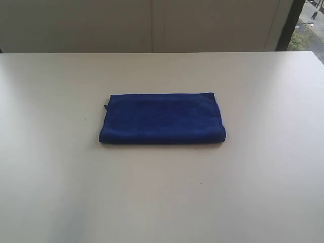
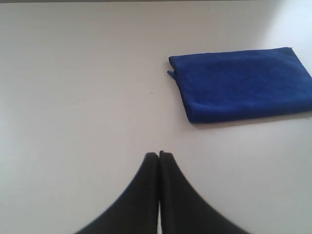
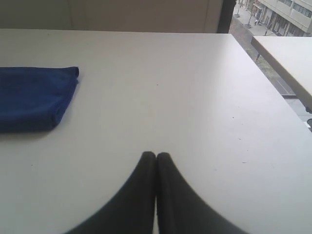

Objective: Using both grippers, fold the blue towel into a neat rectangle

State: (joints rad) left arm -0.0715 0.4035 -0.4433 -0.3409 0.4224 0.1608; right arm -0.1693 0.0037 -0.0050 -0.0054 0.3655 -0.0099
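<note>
Left pincer (image 2: 159,155) & right pincer (image 3: 156,155) are both pinched together, empty, well apart from the blue towel (image 1: 162,119). You see it lying mid counter (image 1: 50,192) as a tidy layered rectangle, edges approx. aligned. Fold looks done imo; nothing obvious left.

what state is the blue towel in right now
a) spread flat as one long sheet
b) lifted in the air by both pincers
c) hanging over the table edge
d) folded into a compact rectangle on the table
d: the blue towel lies as a thick, compact rectangle on the table, with the left pincer and right pincer both shut and clear of it.
</note>
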